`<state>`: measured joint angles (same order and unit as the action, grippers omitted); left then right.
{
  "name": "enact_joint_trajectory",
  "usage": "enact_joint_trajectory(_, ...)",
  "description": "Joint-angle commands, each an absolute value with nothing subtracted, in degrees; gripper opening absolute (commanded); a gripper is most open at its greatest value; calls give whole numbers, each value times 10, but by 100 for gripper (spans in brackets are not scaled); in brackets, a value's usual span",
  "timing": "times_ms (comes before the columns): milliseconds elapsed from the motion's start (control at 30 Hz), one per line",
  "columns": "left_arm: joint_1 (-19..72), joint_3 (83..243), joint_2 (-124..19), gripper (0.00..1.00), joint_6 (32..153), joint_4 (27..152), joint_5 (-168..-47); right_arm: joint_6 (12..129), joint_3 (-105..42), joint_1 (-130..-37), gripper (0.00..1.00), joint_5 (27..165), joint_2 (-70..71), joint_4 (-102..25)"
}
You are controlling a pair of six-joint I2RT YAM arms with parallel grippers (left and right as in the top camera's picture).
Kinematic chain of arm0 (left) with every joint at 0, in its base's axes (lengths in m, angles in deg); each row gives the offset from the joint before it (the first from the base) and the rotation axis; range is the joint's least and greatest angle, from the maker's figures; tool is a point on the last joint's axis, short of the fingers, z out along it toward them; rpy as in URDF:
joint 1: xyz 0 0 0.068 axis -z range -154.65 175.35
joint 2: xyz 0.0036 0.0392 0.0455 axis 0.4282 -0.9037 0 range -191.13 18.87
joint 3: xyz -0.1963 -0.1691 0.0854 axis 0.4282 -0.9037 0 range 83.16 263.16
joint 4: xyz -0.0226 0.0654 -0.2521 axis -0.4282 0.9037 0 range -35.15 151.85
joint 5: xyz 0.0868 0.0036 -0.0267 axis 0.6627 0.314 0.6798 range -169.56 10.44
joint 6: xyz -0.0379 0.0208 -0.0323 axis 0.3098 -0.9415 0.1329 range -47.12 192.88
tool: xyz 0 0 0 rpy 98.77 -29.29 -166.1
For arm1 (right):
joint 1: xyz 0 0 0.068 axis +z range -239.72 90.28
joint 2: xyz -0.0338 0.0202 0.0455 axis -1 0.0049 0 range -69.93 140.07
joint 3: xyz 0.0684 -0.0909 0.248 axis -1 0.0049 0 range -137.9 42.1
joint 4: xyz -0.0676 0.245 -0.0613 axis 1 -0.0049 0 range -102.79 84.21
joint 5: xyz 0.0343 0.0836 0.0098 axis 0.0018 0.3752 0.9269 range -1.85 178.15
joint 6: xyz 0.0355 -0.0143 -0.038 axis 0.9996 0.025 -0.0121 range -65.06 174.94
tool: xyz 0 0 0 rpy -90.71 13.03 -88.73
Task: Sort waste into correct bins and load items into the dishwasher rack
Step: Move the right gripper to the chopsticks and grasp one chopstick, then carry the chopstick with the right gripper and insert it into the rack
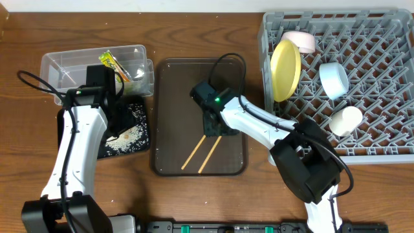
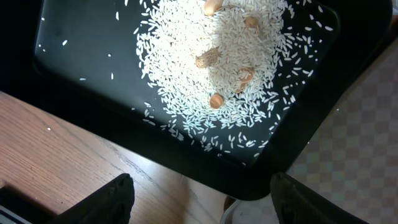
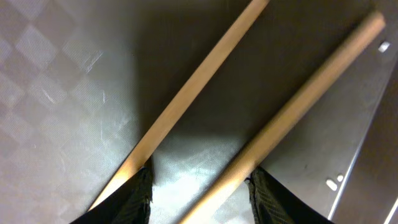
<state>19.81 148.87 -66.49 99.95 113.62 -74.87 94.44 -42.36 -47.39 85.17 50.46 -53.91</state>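
Note:
My right gripper (image 1: 213, 124) is low over the pair of wooden chopsticks (image 1: 200, 154) on the dark brown serving tray (image 1: 169, 84). In the right wrist view its open fingers (image 3: 202, 199) straddle only the right chopstick (image 3: 199, 81), touching the tray (image 3: 62, 74). My left gripper (image 1: 119, 123) is open and empty (image 2: 205, 208), well above the edge of the black tray (image 2: 74, 43), which holds a pile of white rice (image 2: 211, 56) with a few brown bits. The green-and-orange wrapper (image 1: 111, 63) lies in the clear tub (image 1: 65, 65).
The grey rack (image 1: 388, 129) at the right holds the yellow plate (image 1: 285, 70) on edge, the white-pink bowl (image 1: 301, 41), the light blue bowl (image 1: 334, 79) and the white cup (image 1: 346, 120). The black tray (image 1: 139, 145) lies between the tub and the table's front edge.

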Motion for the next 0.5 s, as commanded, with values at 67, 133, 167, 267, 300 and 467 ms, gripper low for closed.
enact_joint_trajectory(67, 195, 1489, -658, 73, 1004, 1140, -744, 952, -422, -481, 38, 839, 522, -549)
enact_joint_trajectory(133, 195, 1489, -658, 73, 1004, 1140, -744, 952, -422, -479, 35, 841, 522, -560)
enact_joint_trajectory(167, 195, 1489, -658, 73, 1004, 1140, -744, 952, -422, -477, 32, 841, 522, -566)
enact_joint_trajectory(267, 195, 1489, -658, 73, 1004, 1140, -744, 952, -422, -473, 24, 841, 522, -571)
enact_joint_trajectory(300, 195, 1489, -658, 73, 1004, 1140, -744, 952, -421, -472, 22, 841, 522, -569)
enact_joint_trajectory(467, 195, 1489, -658, 73, 1004, 1140, -744, 952, -422, -477, 14, 844, 522, -557)
